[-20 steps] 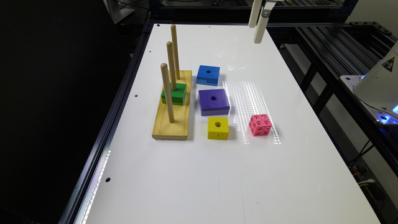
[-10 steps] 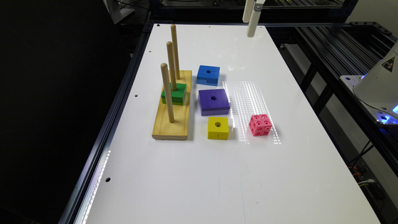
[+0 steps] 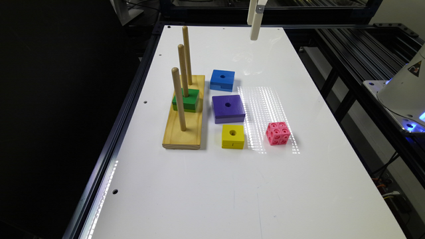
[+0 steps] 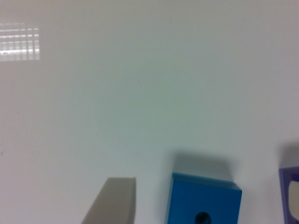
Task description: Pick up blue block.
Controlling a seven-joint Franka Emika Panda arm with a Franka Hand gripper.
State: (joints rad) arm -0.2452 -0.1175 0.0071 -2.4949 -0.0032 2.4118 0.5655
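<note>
The blue block [image 3: 222, 80] lies flat on the white table [image 3: 232, 186], its round hole facing up and a groove along its side. It is the farthest of a short row of blocks beside the peg board. My gripper [image 3: 255, 36] hangs high above the far end of the table, beyond the blue block and toward the exterior view's right of it. In the wrist view the blue block [image 4: 203, 200] sits at the picture's edge. One grey fingertip [image 4: 114, 199] shows beside it with nothing against it, so the gripper is open and empty.
A wooden peg board [image 3: 183, 116] with three upright pegs holds a green block [image 3: 186, 99]. A larger purple block [image 3: 228, 108], a yellow block [image 3: 232, 136] and a pink cube [image 3: 278, 133] lie nearer. A dark frame rail [image 3: 352, 83] borders the table.
The gripper has travelled toward the exterior view's left above the table's far end, closer to the line of the blue block. The blocks have not moved.
</note>
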